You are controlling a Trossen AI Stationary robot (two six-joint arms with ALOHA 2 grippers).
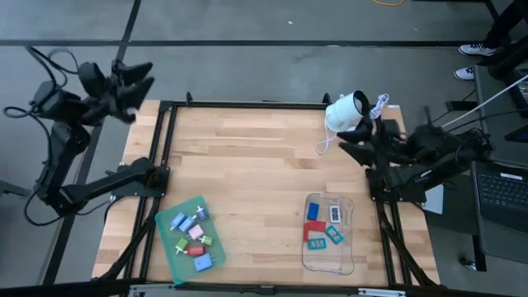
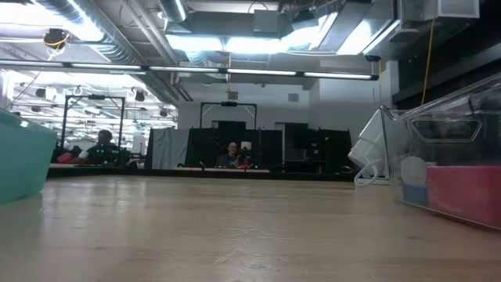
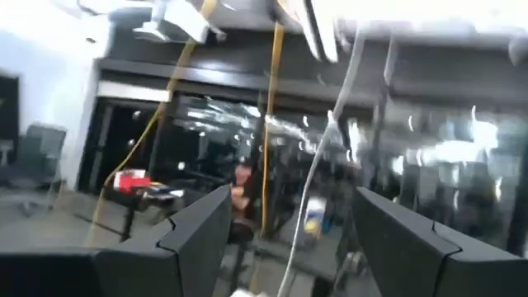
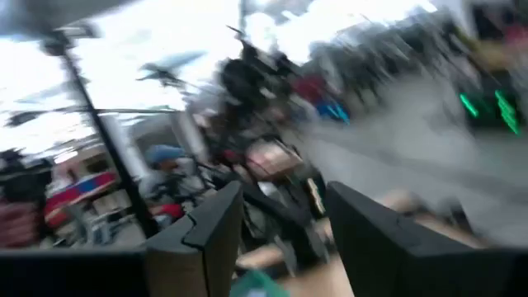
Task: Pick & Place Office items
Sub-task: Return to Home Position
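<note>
Several tiny office items lie flat in the green tray (image 1: pixel 191 239): blue, pink, red and light blue pieces (image 1: pixel 196 233). More sit in the clear tray (image 1: pixel 328 262): a blue piece (image 1: pixel 314 211), a red one (image 1: pixel 311 229), a white one (image 1: pixel 334 214) and teal ones (image 1: pixel 317 243). My left gripper (image 1: pixel 136 80) is raised beyond the table's far left corner, open and empty, as its wrist view (image 3: pixel 293 227) shows. My right gripper (image 1: pixel 350 142) hovers by the table's right edge, pointing left, open and empty (image 4: pixel 285 223). Neither is near the trays.
A white rounded device (image 1: pixel 346 111) with a cord (image 1: pixel 323 145) sits at the far right of the table, just beyond my right gripper. In the low view the clear tray (image 2: pixel 446 157) stands at the right and the green tray (image 2: pixel 23 160) at the left. A laptop (image 1: pixel 502 190) lies off the table's right side.
</note>
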